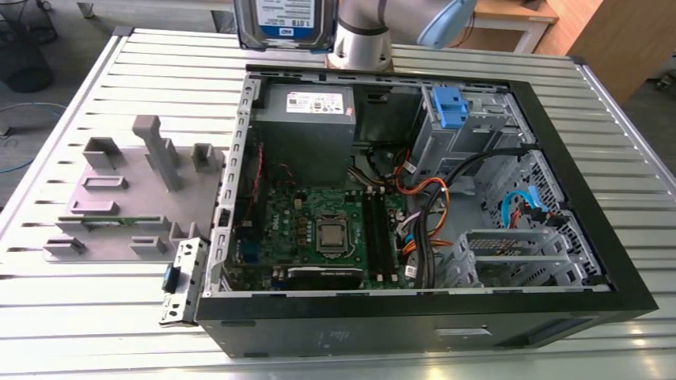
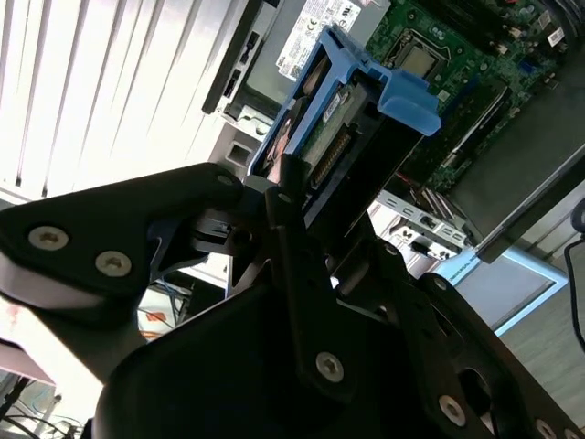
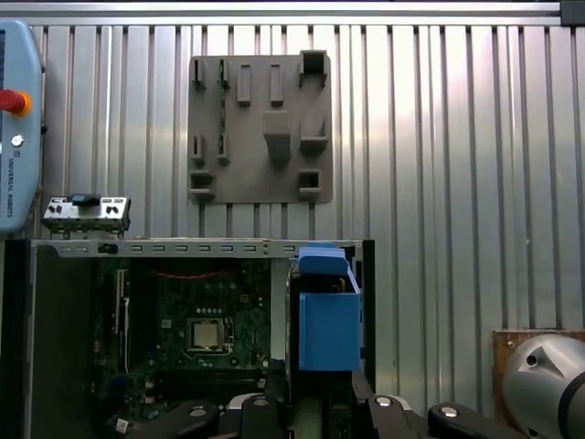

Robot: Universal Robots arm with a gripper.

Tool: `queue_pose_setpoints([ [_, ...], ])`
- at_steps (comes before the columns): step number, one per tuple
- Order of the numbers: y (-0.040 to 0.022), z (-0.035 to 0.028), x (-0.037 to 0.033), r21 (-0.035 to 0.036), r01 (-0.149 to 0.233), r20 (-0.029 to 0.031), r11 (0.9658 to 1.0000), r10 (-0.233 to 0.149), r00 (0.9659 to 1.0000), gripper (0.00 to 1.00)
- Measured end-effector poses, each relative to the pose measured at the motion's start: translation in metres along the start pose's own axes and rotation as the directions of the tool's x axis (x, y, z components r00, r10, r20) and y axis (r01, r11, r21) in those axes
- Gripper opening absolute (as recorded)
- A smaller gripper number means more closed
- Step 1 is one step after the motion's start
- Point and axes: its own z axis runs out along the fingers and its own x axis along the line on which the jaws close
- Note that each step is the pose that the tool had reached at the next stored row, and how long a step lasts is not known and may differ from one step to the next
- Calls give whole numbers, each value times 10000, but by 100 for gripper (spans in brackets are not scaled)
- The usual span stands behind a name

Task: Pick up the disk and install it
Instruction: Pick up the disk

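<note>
The disk (image 1: 283, 22) hangs upright above the far edge of the open computer case (image 1: 423, 305), next to the arm's silver wrist (image 1: 365, 36). Its white-and-blue label faces the exterior camera. In the second wrist view my gripper (image 2: 291, 187) is shut on the disk (image 2: 338, 128), with a black finger (image 2: 294, 229) pressed against the blue carrier frame and the drive's connector edge showing. In the first wrist view the carrier's blue side (image 3: 329, 320) stands over the case's edge, above the gripper (image 3: 311, 402).
Inside the case lie a green motherboard (image 1: 328, 229), a grey power supply box (image 1: 306, 119), a drive cage with a blue latch (image 1: 449, 107) and loose cables (image 1: 433, 198). A grey fixture plate (image 1: 116, 198) sits on the slatted table at the exterior view's left.
</note>
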Motion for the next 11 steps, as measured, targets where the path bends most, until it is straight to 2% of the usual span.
queue_pose_setpoints([
  [3, -57, 23, 23, 1, 0, 1, 10000, 0, 10000, 35],
  [11, -270, 55, 63, 2, 0, 4, 10000, 0, 10000, 35],
])
